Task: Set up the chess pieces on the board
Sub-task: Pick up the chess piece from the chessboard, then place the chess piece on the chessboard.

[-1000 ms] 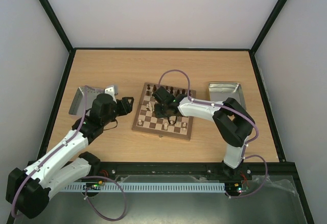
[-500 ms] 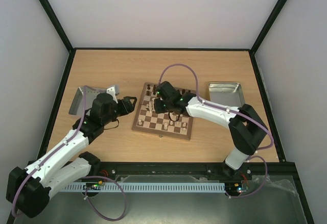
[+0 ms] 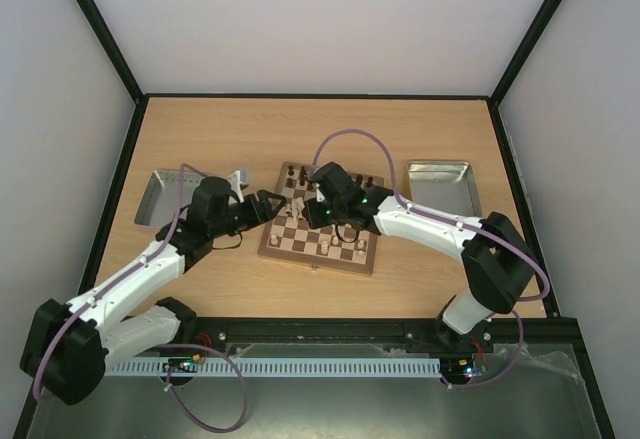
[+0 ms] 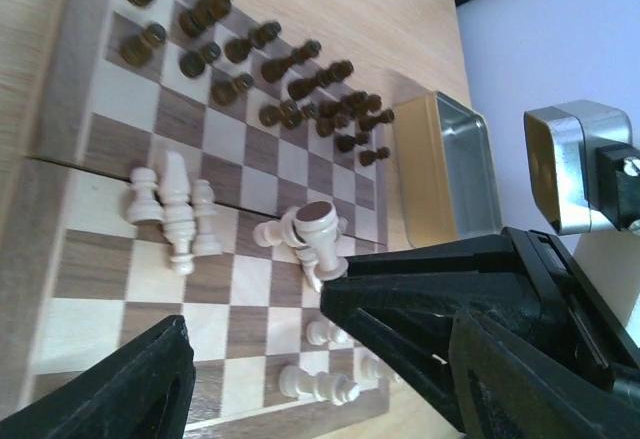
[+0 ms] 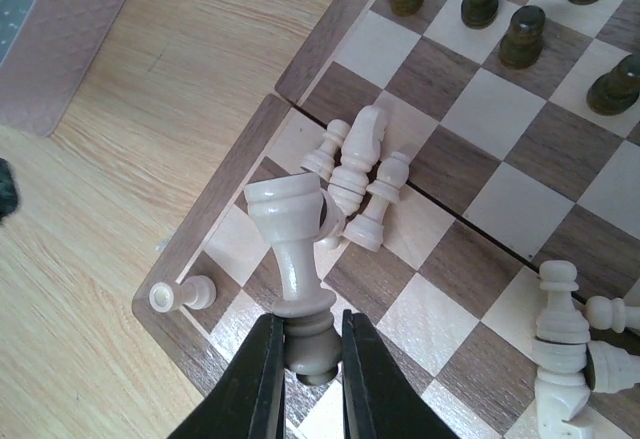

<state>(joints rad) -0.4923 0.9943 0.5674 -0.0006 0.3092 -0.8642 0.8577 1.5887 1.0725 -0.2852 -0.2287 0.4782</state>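
Observation:
The board [image 3: 318, 260] lies mid-table, with dark pieces [image 3: 345, 177] standing along its far rows. My right gripper [image 3: 322, 206] hovers over the board's left part, shut on the head of a cream piece [image 5: 290, 244] whose base tilts up and away [image 4: 316, 223]. In the right wrist view the gripper [image 5: 305, 349] is above the board's corner squares [image 5: 235, 189]. Three cream pieces [image 5: 360, 174] lie in a cluster just beyond, and one rook stands on the corner square. My left gripper [image 3: 268, 205] is open and empty at the board's left edge [image 4: 50, 99].
A grey metal tray [image 3: 158, 195] sits left of the board behind my left arm, another [image 3: 440, 181] to the right, also in the left wrist view [image 4: 455, 179]. More cream pieces [image 4: 320, 387] stand near the board's front edge. Black frame rails bound the table.
My left arm has swung right, bringing its gripper up to the board's left edge. My right gripper has shifted slightly right and nearer over the board, still holding the cream piece.

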